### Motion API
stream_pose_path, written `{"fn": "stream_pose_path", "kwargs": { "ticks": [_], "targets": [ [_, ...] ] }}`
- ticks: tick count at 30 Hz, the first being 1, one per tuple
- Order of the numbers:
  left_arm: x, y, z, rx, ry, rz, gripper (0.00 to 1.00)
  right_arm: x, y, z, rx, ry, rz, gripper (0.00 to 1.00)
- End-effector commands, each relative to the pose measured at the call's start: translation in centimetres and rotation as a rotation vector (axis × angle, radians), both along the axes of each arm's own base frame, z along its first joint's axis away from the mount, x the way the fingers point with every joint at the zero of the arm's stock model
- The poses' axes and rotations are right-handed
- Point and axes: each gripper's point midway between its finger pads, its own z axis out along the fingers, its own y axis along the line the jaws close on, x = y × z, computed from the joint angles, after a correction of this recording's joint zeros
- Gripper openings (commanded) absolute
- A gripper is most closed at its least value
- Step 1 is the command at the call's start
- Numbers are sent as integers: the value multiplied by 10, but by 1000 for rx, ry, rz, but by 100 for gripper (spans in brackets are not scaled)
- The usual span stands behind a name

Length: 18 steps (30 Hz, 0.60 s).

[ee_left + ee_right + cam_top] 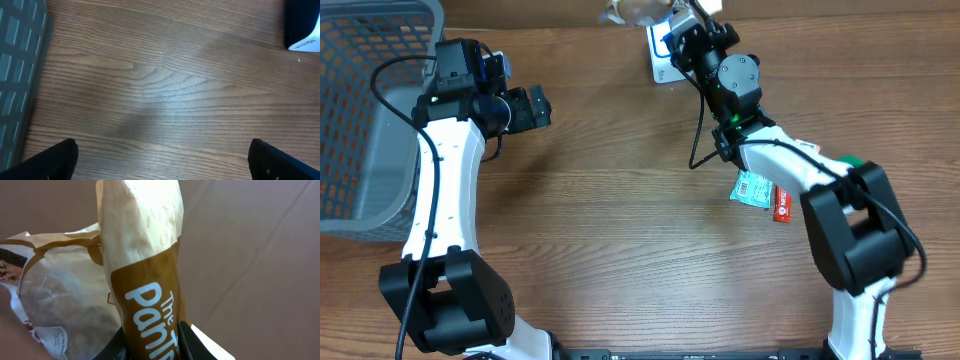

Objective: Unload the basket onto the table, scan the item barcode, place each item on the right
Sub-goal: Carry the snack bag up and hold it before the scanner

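The item is a brown and cream paper bag (145,280) with a clear window and white lettering "The Pantry". My right gripper (152,347) is shut on its brown edge, one black finger on each side. From overhead the bag (632,10) is at the table's far edge, held by the right gripper (685,32) above a white and blue device (663,62). A small white label (50,339) shows on the window side; I cannot make out a barcode. My left gripper (528,108) is wide open over bare wood next to the basket, its fingertips (60,159) far apart.
A grey mesh basket (360,110) fills the far left, and its wall (20,75) shows in the left wrist view. A green packet (753,188) and a red packet (782,203) lie beside the right arm. A dark and white object (302,30) is at the left wrist view's top right.
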Motion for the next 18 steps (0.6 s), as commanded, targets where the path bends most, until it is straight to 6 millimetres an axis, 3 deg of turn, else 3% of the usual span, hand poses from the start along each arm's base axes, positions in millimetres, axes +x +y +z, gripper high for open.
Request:
{"fn": "stream_pose_path", "kwargs": {
  "ticks": [1, 12, 18],
  "targets": [
    [2, 1, 1, 5, -5, -1, 100, 25, -14, 3, 15, -31, -40, 4],
    [2, 1, 1, 5, -5, -1, 100, 76, 2, 0, 16, -36, -47, 4],
    [2, 1, 1, 5, -5, -1, 100, 86, 0, -36, -40, -6, -87, 4]
  ]
}}
